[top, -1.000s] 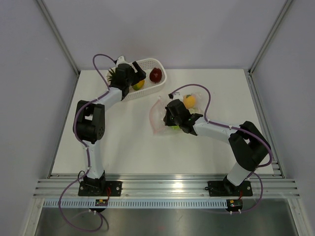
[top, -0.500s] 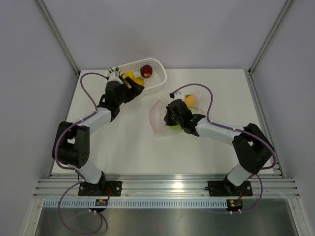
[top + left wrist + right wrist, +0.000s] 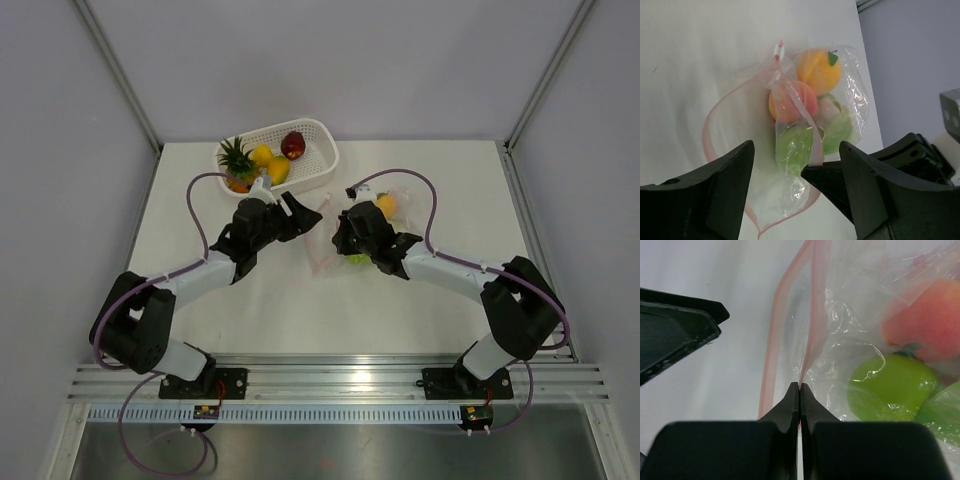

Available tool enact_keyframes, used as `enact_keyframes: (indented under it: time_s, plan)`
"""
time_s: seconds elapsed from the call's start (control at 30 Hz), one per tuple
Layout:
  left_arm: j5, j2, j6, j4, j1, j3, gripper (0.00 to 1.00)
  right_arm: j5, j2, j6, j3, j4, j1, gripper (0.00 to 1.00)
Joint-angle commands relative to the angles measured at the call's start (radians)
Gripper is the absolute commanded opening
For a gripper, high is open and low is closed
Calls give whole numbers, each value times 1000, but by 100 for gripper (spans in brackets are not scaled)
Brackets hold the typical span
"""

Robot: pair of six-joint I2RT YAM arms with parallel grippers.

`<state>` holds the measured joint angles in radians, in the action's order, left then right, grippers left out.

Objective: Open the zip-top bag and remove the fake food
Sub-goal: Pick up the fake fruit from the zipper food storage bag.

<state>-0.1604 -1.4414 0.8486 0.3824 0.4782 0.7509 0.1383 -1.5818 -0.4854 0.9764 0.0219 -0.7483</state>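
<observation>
Since swinging the left gripper (image 3: 303, 214) off the white perforated basket (image 3: 327, 160) approx 1 sec back, now holds it low just beside the zip-top bag (image 3: 856, 100) mid-table, jaws spread wide, nothing between. Keeps right gripper (image 3: 799, 389) clamped on the pink zip strip (image 3: 771, 360) itself, same spot as before. Shows bag mouth gaping, w/ fake food inside: orange (image 3: 818, 70), peach-coloured piece (image 3: 792, 102), green apple (image 3: 885, 385). Suggests one arm pinning, other free to reach in for next piece. Leaves pineapple (image 3: 237, 160), yellow pieces (image 3: 278, 170) & dark red piece (image 3: 293, 145) in basket. Rests on matt white tabletop (image 3: 260, 310); pale lilac-grey wall panels (image 3: 350, 60) & aluminium posts (image 3: 118, 75) around.
</observation>
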Motion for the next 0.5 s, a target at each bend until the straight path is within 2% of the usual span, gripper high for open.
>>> enact_keyframes:
  time_s: [0.0, 0.17, 0.47]
  plan:
    - [-19, -22, 0, 62, -7, -25, 69, 1, 54, 22, 1, 41, -13, 0]
    - [-79, -73, 15, 91, -7, -42, 63, 64, 60, 45, 27, 13, -49, 0]
    - [-145, -168, 29, 116, -4, -16, 60, 228, 29, 111, 139, -141, -146, 0]
